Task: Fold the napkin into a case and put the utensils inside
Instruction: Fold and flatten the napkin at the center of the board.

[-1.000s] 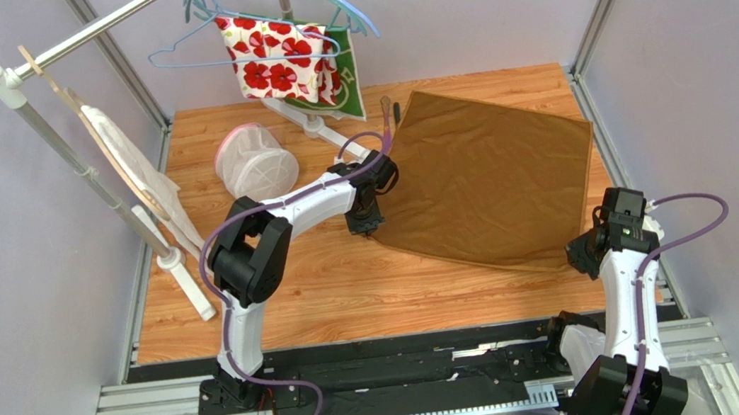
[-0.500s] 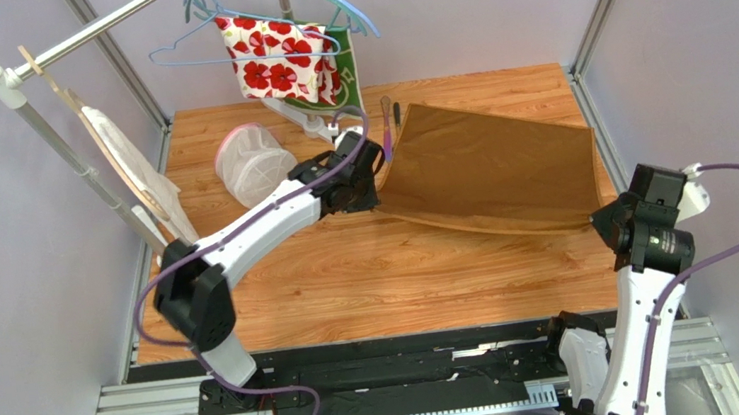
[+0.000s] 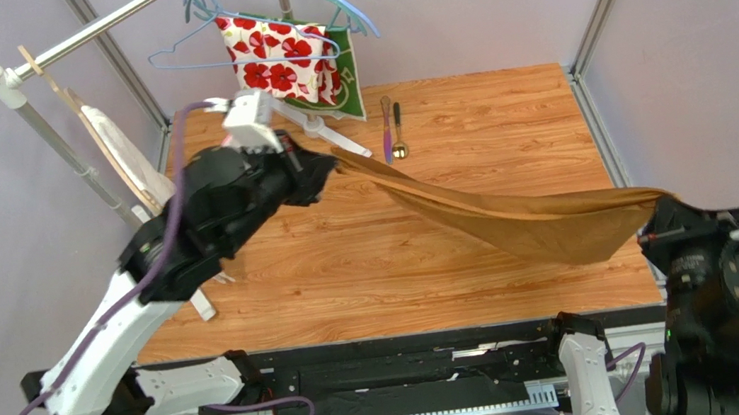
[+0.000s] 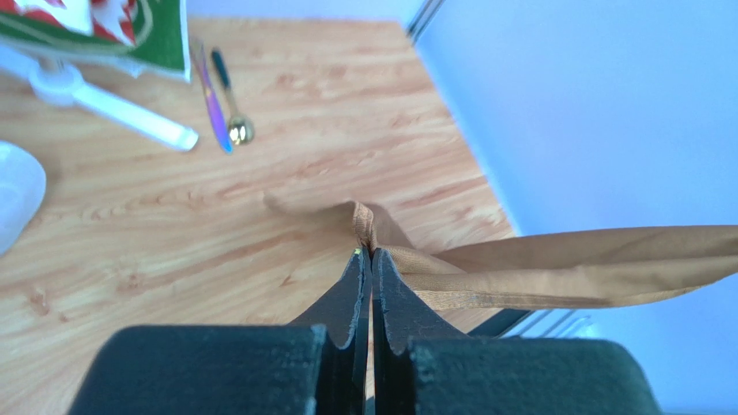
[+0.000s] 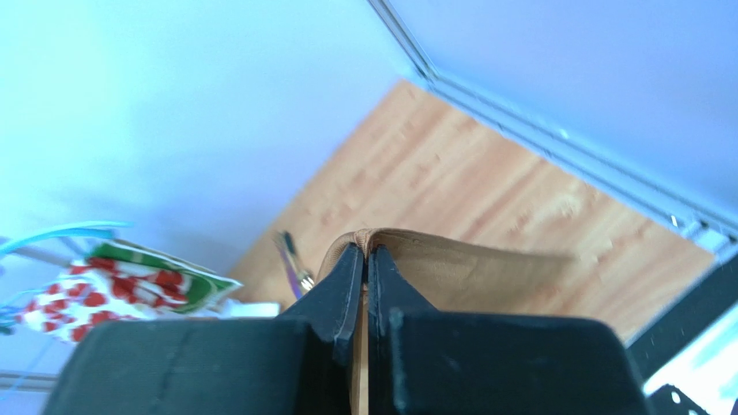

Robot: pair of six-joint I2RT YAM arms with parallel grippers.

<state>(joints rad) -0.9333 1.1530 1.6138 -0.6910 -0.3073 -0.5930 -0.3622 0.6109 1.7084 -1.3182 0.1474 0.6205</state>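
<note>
Left claw [image 4: 365, 253] and right claw [image 5: 365, 251], each pinched tight on a napkin [image 3: 537, 223] corner.

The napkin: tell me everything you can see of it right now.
The napkin is plain, shiny golden-brown satin. It hangs stretched as a sagging, folded band above the table, one end pinched in the shut left pincer, the other in the shut right pincer. Whether its lowest fold brushes the wood is unclear.

I see my left arm [image 3: 106, 333] in smooth white shells with chunky black joints, and a thin purple cable [image 3: 172, 158] looping along it. My right arm [image 3: 723, 295] matches. Both end in flat black fingers [image 4: 346, 298] with thin tips
</note>
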